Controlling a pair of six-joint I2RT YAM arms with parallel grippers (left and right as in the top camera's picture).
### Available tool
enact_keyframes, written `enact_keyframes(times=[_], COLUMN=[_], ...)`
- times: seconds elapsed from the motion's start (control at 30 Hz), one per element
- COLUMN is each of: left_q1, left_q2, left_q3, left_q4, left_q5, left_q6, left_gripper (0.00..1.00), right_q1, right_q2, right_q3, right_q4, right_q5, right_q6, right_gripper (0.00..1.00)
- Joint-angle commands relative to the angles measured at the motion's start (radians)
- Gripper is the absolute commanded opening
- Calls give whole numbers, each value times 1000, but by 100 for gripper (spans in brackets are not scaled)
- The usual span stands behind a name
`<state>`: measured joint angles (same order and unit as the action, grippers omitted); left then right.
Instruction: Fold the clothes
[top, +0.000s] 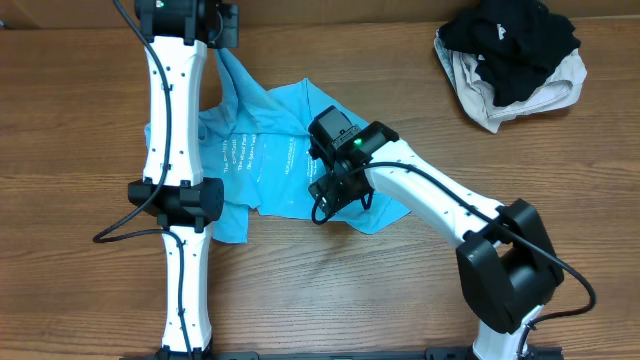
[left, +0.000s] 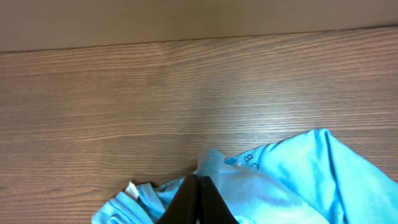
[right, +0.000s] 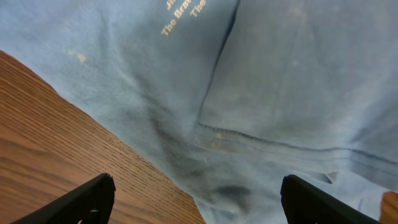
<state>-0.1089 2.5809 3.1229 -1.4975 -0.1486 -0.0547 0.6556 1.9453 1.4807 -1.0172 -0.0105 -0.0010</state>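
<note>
The left gripper (left: 196, 186) has its 2 fingers (left: 210, 208) clenched tight together, pinching a bunched edge of the sky-blue T-shirt (left: 286, 180). Cloth spills mostly to the right of the tips, with bare wooden table (left: 186, 93) beyond them. The right gripper (right: 199, 202) hangs released, its 2 fingers (right: 84, 200) spread wide over flat shirt cloth; I cannot tell whether they touch it. A stitched hem (right: 267, 142) crosses between the tips and small white lettering (right: 183, 15) lies ahead of them. Seen from overhead, the T-shirt stretches from one gripper to the other. A black garment (top: 515, 45) heaped on a beige garment (top: 480, 95) sits well apart from both.
</note>
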Motion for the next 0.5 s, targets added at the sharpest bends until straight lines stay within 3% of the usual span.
enact_keyframes(times=[0.0, 0.47], left_q1=[10, 11], left_q2=[-34, -34], left_q3=[19, 19], left_q4=[-3, -2], left_q5=[20, 19], left_q6=[-21, -21], left_gripper=[4, 4], right_q1=[17, 35], right_q2=[11, 14], right_q3=[-1, -84], right_q4=[-2, 25], right_q5=[13, 11], right_q6=[-8, -31], right_gripper=[89, 88])
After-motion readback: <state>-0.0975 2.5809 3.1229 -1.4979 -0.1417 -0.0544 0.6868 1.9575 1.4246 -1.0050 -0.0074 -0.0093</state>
